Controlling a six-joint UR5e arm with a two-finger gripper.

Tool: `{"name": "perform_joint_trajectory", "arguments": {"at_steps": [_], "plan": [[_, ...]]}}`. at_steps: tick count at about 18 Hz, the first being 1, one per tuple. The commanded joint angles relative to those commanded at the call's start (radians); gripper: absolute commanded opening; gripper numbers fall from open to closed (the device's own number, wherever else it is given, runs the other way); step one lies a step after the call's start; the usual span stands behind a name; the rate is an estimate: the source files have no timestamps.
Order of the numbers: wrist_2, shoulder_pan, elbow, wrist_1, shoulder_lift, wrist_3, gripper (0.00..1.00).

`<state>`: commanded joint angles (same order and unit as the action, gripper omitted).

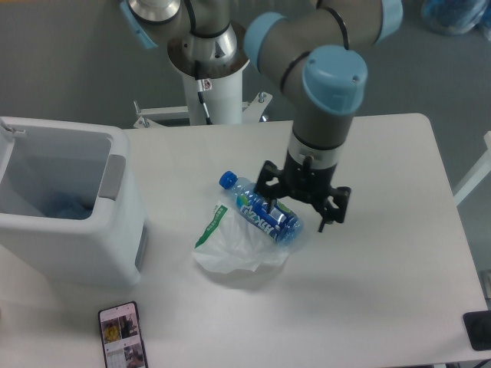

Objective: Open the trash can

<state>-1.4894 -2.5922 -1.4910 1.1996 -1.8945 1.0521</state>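
Trash can (69, 222): it sits at the table's left edge, partly cut off by the frame; I see its cavity open to the camera, with something bluish low inside.
Lid: from here I cannot make out a flat lid lying over the opening, so I judge the can already open; a white piece at the far left edge may be the raised lid, but I cannot tell.
Handling: I judge it a stiff, light plastic shell with smooth, fairly slippery walls; it could slide on the table if I shove it sideways.
Where to press: I would use the grey push-button strip (113, 178) on the right rim, pressing straight down, not gripping the walls.
Look: boxy, white, rounded corners, thick rim, a faint label on the front right wall.
Gripper (305, 204): its fingers are spread apart with nothing between them; it hangs over the table well to the right of the can.
Bottle (261, 212): blue-capped, lying on a crumpled clear bag (239, 249), just left of the gripper.
Phone (123, 332): flat, near the front edge, below the can.
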Motion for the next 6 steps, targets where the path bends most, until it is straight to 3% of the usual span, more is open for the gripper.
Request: {"name": "perform_joint_trajectory", "arguments": {"at_steps": [6], "plan": [[-0.012,-0.034,-0.018,0.002,0.002,0.034,1.00]]}}
